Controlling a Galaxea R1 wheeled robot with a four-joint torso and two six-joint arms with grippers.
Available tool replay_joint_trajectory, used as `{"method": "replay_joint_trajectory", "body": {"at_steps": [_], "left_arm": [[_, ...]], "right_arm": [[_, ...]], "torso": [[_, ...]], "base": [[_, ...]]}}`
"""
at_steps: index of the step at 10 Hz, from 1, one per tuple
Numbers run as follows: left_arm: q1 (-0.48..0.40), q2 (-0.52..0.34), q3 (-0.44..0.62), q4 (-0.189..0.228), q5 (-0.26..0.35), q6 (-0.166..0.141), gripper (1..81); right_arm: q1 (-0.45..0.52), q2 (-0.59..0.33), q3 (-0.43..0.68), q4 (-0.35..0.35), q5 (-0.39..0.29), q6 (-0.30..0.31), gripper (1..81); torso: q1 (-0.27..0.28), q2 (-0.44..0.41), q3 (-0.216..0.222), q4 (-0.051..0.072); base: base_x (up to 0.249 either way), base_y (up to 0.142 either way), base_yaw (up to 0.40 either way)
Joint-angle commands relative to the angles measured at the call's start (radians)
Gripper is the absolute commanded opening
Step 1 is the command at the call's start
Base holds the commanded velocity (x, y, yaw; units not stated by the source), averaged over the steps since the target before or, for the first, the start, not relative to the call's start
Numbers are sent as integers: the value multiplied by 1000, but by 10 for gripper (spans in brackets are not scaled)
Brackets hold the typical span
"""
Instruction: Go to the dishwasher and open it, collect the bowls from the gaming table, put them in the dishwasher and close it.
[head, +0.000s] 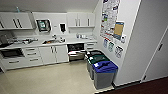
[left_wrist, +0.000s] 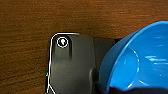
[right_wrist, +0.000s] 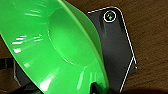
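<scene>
Dishwasher (head: 75, 51) stands open across the kitchenette; left jaws clenched on the blue bowl (left_wrist: 140, 60), right on the green bowl (right_wrist: 55, 47).

A pale kitchenette floor (head: 50, 77) carries three lidded bins (head: 101, 68) in a row beside the open dishwasher (head: 76, 52), set under the white counter (head: 37, 44).

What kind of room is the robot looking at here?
Most likely an office kitchenette: white cabinets under a counter with a sink, an open dishwasher below it, and a row of sorting bins beside a wall of posters.
</scene>
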Motion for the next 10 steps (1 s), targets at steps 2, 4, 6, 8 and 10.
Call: {"method": "replay_joint_trajectory", "body": {"at_steps": [2,4,6,8,10], "left_arm": [[-44,-14,-1,11,27,2,10],[-44,-13,-1,11,27,2,10],[-44,-13,-1,11,27,2,10],[-44,-14,-1,11,27,2,10],[-44,-14,-1,11,27,2,10]], "right_arm": [[40,5,6,-6,-78,-6,10],[38,5,5,-6,-78,-6,10],[38,5,3,-6,-79,-6,10],[40,5,6,-6,-78,-5,10],[39,5,5,-6,-79,-5,10]], "torso": [[0,0,0,0],[0,0,0,0],[0,0,0,0],[0,0,0,0],[0,0,0,0]], "base": [[153,0,0],[149,70,0],[149,70,0],[149,70,0],[147,70,0]]}}
